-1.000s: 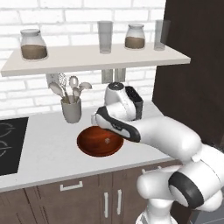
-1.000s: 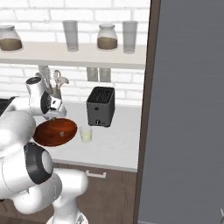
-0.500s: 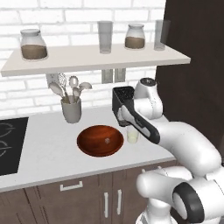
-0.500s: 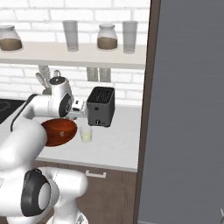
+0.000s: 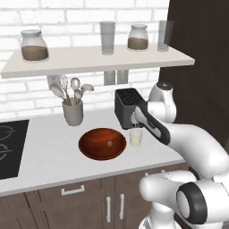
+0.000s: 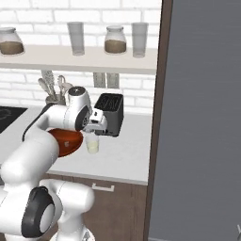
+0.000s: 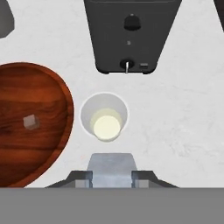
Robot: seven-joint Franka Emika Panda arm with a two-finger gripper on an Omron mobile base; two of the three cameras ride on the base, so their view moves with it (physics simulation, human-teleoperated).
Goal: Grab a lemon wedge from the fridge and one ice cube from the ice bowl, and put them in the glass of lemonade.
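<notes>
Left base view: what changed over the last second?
The arm swung from above the ice bowl rightward; the gripper now hangs over the glass of lemonade, holding a pale block between its fingers, likely the ice cube. Nothing was visibly taken or let go in that time. Bowl, its remaining cube, glass and toaster stayed put.

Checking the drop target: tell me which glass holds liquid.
The short glass of lemonade on the counter beside the ice bowl; the two taller glasses stand empty on the shelf.
</notes>
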